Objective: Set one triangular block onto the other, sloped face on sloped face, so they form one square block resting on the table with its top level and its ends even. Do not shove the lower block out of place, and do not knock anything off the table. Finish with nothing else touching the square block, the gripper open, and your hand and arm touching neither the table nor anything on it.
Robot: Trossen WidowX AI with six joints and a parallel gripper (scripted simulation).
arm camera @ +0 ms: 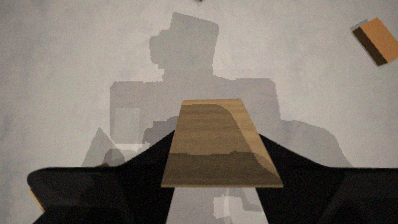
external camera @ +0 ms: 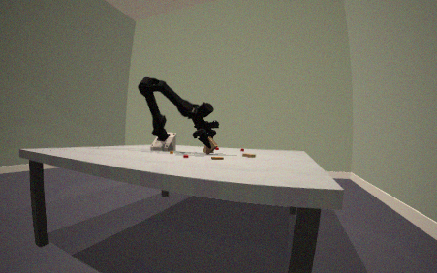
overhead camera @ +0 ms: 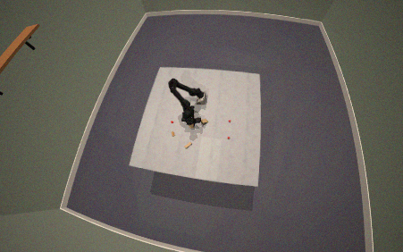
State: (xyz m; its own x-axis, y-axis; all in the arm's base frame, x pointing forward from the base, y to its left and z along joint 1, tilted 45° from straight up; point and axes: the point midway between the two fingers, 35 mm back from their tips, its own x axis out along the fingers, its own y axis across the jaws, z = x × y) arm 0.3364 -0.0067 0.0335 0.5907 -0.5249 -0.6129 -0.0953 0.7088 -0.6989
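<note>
My gripper (overhead camera: 192, 124) (external camera: 209, 142) (arm camera: 211, 130) is shut on a wooden triangular block (arm camera: 215, 127), with one finger on each side of it. In the exterior view the hand leans and the held block (external camera: 212, 143) looks tilted, close above the table; whether it touches the table is too small to tell. The other triangular block (overhead camera: 205, 121) stands on the table just right of the hand in the top view. In the exterior view the two blocks overlap in line of sight. The sloped faces cannot be made out clearly.
Small orange-brown pieces (overhead camera: 172, 133) (overhead camera: 188, 145) (external camera: 217, 158) (external camera: 249, 155) lie on the table; one piece (arm camera: 378, 42) shows at the wrist view's upper right. Small red pieces (overhead camera: 172, 121) (overhead camera: 230, 121) (overhead camera: 229, 138) (external camera: 185, 156) lie to both sides. The arm's base (external camera: 164, 141) stands behind.
</note>
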